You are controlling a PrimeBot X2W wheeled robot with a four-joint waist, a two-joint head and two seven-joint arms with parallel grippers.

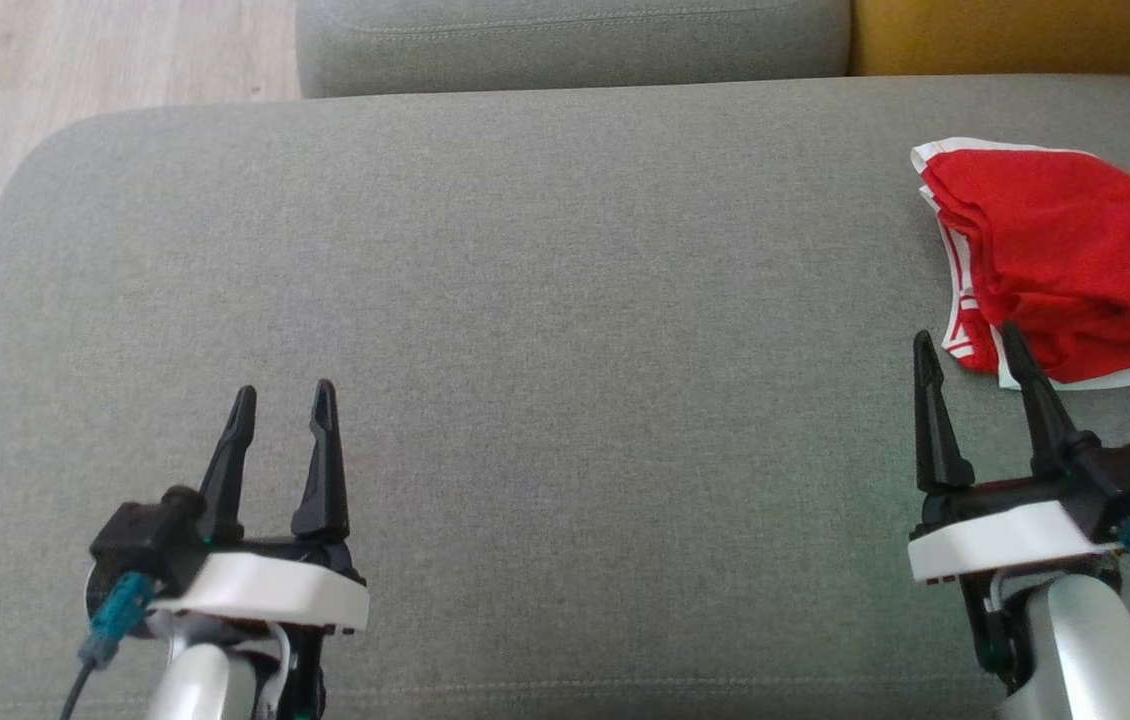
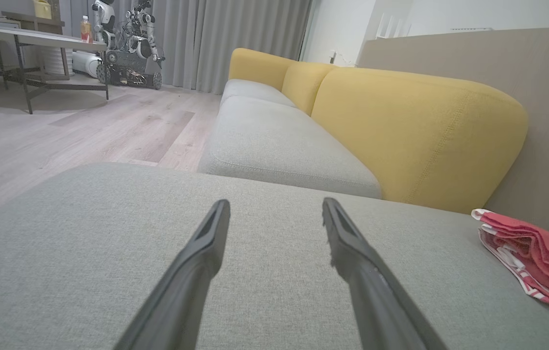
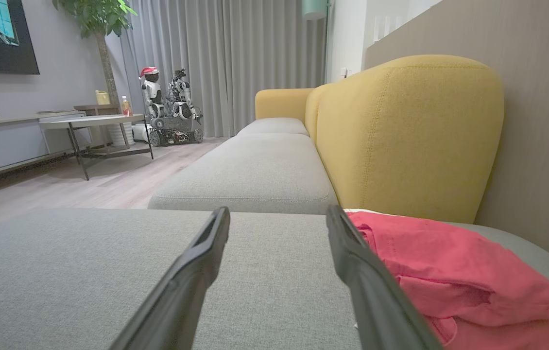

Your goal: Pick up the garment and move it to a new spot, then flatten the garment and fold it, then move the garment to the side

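Observation:
The garment (image 1: 1065, 260) is red with white trim, lying folded at the right end of a grey cushion (image 1: 545, 300). It also lies at the right edge of the left wrist view (image 2: 537, 253) and just past the right finger in the right wrist view (image 3: 454, 277). My right gripper (image 1: 967, 350) hovers open at the garment's near left edge, its right fingertip overlapping the cloth in the head view. My left gripper (image 1: 283, 398) stands open over bare cushion at the lower left, far from the garment. Nothing sits between either pair of fingers.
Yellow backrests (image 2: 415, 131) rise behind the cushion, with more grey seats (image 3: 255, 170) beyond. Wooden floor (image 1: 45, 70) lies past the cushion's left edge. A table (image 3: 94, 126) and parked robots (image 3: 170, 104) stand far off by the curtains.

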